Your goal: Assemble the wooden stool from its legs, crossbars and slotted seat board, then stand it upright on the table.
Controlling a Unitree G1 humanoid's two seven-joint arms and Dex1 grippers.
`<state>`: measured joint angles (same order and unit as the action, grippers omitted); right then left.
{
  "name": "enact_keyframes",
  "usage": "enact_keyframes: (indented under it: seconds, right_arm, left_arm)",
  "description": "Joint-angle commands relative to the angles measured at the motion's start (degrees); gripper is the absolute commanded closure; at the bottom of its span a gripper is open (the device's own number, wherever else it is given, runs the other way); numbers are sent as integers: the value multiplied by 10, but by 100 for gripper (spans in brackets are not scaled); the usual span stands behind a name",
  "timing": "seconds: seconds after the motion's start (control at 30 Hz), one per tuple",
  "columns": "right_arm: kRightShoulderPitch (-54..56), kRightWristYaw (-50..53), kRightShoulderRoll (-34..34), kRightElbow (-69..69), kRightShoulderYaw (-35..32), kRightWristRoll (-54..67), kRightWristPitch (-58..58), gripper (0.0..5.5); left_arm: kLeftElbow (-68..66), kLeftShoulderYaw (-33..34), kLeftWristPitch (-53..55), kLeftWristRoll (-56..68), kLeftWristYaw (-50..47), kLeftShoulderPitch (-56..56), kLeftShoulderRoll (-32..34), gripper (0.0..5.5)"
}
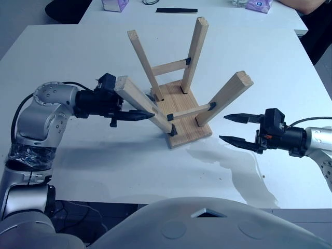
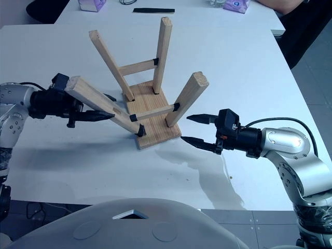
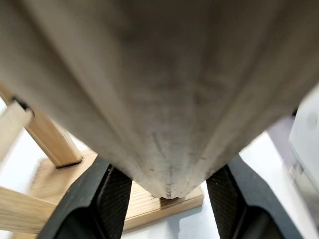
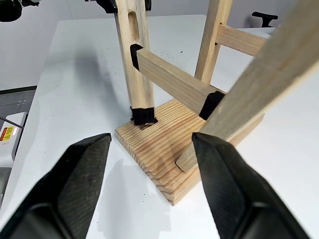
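The wooden stool stands upside down mid-table, its seat board (image 1: 191, 130) flat on the surface and its legs pointing up and splaying outward. Crossbars (image 1: 170, 67) join the legs through black fittings. My left gripper (image 1: 150, 114) reaches in from the left and is shut on the near-left leg (image 1: 136, 97); in the left wrist view this leg (image 3: 164, 99) runs between the two pads (image 3: 115, 196). My right gripper (image 1: 225, 128) hovers open just right of the seat board, close to the near-right leg (image 1: 228, 96), touching nothing. The right wrist view looks past its fingers (image 4: 84, 169) at the board (image 4: 164, 144).
The white table (image 1: 78, 161) has free surface in front and to the left. A shadow spreads in front of the stool toward the near edge. Small purple packs (image 1: 115, 4) and a black strip (image 1: 176, 10) lie at the far edge.
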<state>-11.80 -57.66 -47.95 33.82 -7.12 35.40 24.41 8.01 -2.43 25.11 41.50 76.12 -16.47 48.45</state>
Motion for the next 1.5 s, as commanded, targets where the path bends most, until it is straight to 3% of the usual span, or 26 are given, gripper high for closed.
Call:
enact_keyframes:
  seconds: [0.03, 0.3, 0.6, 1.07, 1.33, 1.5]
  right_arm:
    - [0, 6, 1, 5, -6, -8, -7, 251]
    - [-13, 20, 10, 11, -11, -12, -13, 251]
    - [-33, 26, 12, 17, -14, -21, -26, 251]
    - [22, 26, 8, -39, -31, -28, -35, 251]
    - [151, 117, 49, -240, 67, -230, -132, 251]
    - [171, 130, 69, -265, 104, -279, -159, 251]
  left_arm:
    - [37, 3, 32, -16, -28, 25, 9, 346]
    - [101, 1, 13, -89, -140, 92, 0, 346]
    - [182, 14, 90, -87, -279, 129, 2, 346]
    - [83, -62, 79, -137, -253, 114, 18, 346]
    - [20, -86, 16, -189, -219, 79, 47, 346]
    - [-15, -95, -9, -197, -189, 41, 59, 346]
